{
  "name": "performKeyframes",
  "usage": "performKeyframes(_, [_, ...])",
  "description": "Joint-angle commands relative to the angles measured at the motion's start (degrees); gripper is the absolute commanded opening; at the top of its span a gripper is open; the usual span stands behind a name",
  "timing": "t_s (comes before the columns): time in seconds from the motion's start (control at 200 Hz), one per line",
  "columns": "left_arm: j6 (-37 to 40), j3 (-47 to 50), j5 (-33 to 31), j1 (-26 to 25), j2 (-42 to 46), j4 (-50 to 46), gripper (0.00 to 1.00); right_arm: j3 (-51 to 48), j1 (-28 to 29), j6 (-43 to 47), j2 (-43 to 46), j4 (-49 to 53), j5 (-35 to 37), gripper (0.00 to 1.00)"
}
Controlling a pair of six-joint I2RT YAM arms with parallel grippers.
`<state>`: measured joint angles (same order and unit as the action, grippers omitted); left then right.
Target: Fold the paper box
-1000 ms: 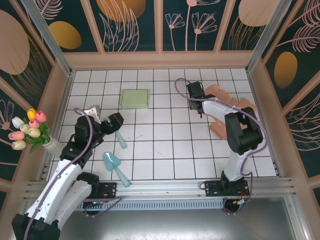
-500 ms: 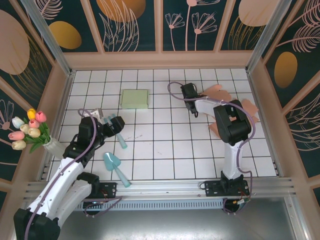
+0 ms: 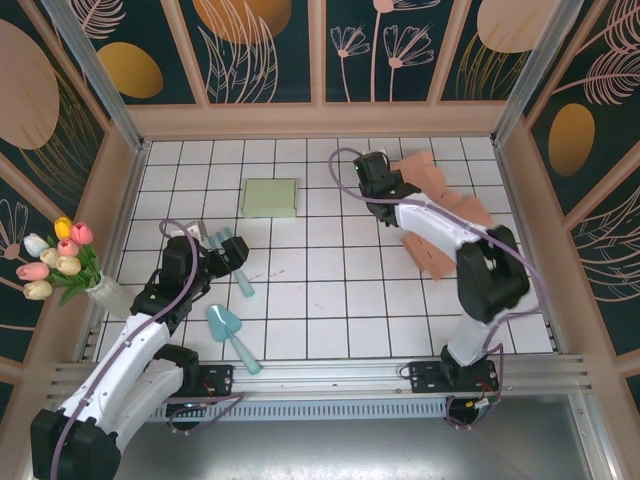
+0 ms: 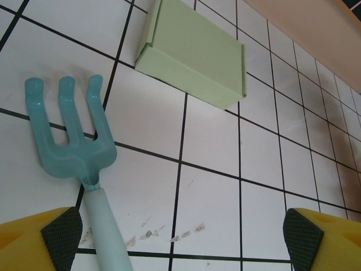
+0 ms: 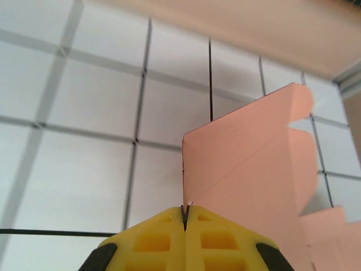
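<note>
Right wrist view: my right claw [image 5: 185, 213], apart a second ago, now clenches the paper box [image 5: 242, 169] flap edge, so folding can likely begin.

The paper box [image 5: 248, 164] is plain salmon pink. The small box [image 3: 270, 197] is pale green. The fork [image 4: 70, 141] and trowel [image 3: 222, 322] are turquoise with lighter handles. The table [image 3: 330, 300] is white tile with a black grid. The walls [image 3: 270, 50] are dark teal, patterned with gold ovals and peach leaves and flowers, and framed in tan. The tulips [image 3: 55, 255] are pink, yellow and white. The left gripper [image 4: 180, 237] and right gripper [image 5: 185, 212] are yellow with black pads. The arms [image 3: 120, 360] are white and black.
</note>
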<state>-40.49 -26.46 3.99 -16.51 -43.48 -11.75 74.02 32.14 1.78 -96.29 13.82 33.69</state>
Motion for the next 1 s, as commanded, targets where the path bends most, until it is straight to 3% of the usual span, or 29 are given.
performKeyframes(0.0, [0.96, 0.88, -0.67, -0.18, 1.11, 1.97, 0.92, 3.54, 2.73, -11.18, 7.32, 3.69, 3.45, 0.00])
performKeyframes(0.25, [-0.40, 1.09, -0.02, -1.51, 4.99, 2.71, 0.88, 6.02, 7.03, -19.88, 12.83, 5.66, 11.61, 0.00])
performKeyframes(0.325, [-0.79, 0.28, -0.26, -3.43, 4.26, 3.81, 0.87, 6.34, 7.68, -20.38, 13.48, 5.57, 10.14, 0.00])
performKeyframes(0.43, [-1.26, -1.74, -2.18, -5.97, 2.54, 3.78, 0.87, 3.68, 9.95, -14.76, 14.43, 0.63, 2.00, 0.00])
performKeyframes(0.661, [-3.01, -4.02, -14.44, -5.99, 7.15, -2.35, 0.90, -5.31, 20.63, 19.13, 16.16, -14.07, 0.04, 0.00])
performKeyframes(0.756, [-4.45, -3.27, -17.78, -5.99, 8.83, -3.01, 0.90, -9.52, 21.68, 31.31, 19.86, -12.54, -9.85, 0.00])
performKeyframes(0.881, [-5.29, -3.16, -18.32, -6.00, 8.34, -3.06, 0.90, -19.52, 22.23, 49.86, 29.35, -3.57, -30.39, 0.00])
performKeyframes(0.956, [-5.46, -3.34, -18.24, -5.99, 7.85, -2.88, 0.90, -27.79, 22.52, 61.43, 35.62, 0.27, -34.45, 0.03])
performKeyframes(0.996, [-5.63, -3.25, -18.01, -5.99, 7.58, -2.48, 0.90, -30.34, 22.53, 63.05, 37.43, 2.48, -34.13, 0.16])
